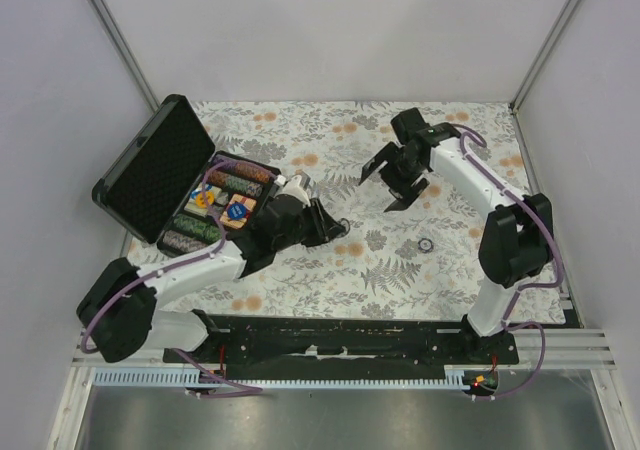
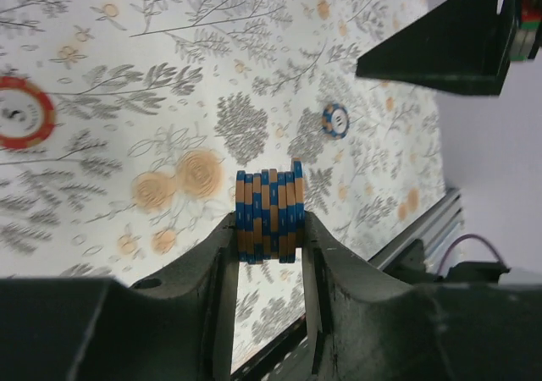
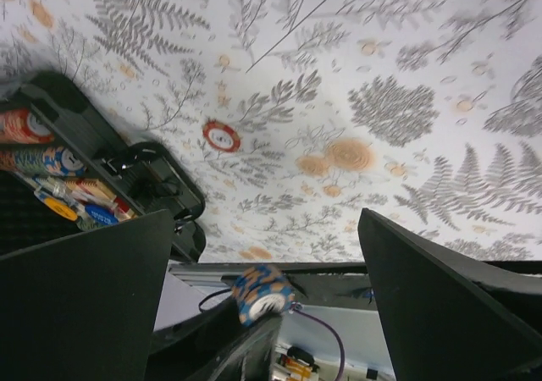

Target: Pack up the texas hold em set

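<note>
A: What has the left gripper (image 2: 269, 239) got?
B: It's clamped on a stack (image 2: 269, 201) of blue-and-orange chips, pressing on the two end faces. The stack sits on edge above the cloth (image 1: 350, 130), just right of the case (image 1: 155, 170).
A: And the right gripper (image 1: 385, 185)?
B: Jaws wide apart, nothing in them, hovering on the far side, right of centre.
A: How will that stack behave?
B: Light and stiff, I'd say, but slick. Only end pressure holds the middle chips, and one end chip sits proud. Ease the squeeze or tilt it and they could spill.
A: Anything loose?
B: A blue chip (image 1: 426, 243) lies flat on the cloth to the right, and a red chip (image 2: 21, 113) too. Flat discs give little to pinch, so I'd take each across its rim.
A: The case?
B: Open at the left, chip rows (image 1: 240, 182) inside.
</note>
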You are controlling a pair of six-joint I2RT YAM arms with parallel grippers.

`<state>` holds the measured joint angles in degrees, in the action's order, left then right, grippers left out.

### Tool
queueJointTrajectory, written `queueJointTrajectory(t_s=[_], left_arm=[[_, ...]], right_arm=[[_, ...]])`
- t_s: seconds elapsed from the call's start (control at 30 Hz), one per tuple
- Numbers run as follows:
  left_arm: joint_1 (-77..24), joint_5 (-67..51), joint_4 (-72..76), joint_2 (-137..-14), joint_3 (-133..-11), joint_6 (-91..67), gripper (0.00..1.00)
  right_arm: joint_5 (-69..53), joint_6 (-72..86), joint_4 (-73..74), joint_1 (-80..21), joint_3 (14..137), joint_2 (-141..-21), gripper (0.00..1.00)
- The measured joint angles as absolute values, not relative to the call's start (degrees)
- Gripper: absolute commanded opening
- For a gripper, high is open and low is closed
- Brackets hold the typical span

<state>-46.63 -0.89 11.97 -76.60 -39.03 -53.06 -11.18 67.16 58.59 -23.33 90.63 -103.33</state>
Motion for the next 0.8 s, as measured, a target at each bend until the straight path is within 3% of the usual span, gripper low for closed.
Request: queueJointTrajectory(t_s=[0.2,0.43,0.8], left_arm=[[-43.03,-1.61,-8.78,-67.22,-43.40,-40.23,0.02],[-32.60,-0.97,-30.85,-62.57,-51.88,-27.09,0.02],[-27.11,4.47,-50.81,-63.72,-57.65,-15.42,0.02]], right_arm=[[-12.21,60.34,54.24,-16.97,81.67,-100.16,0.97],[-12.69,56.49,50.98,-16.19,70.50,-94.41,0.96],[-13.93,53.74,49.58,-13.41,68.27,-91.31,0.95]])
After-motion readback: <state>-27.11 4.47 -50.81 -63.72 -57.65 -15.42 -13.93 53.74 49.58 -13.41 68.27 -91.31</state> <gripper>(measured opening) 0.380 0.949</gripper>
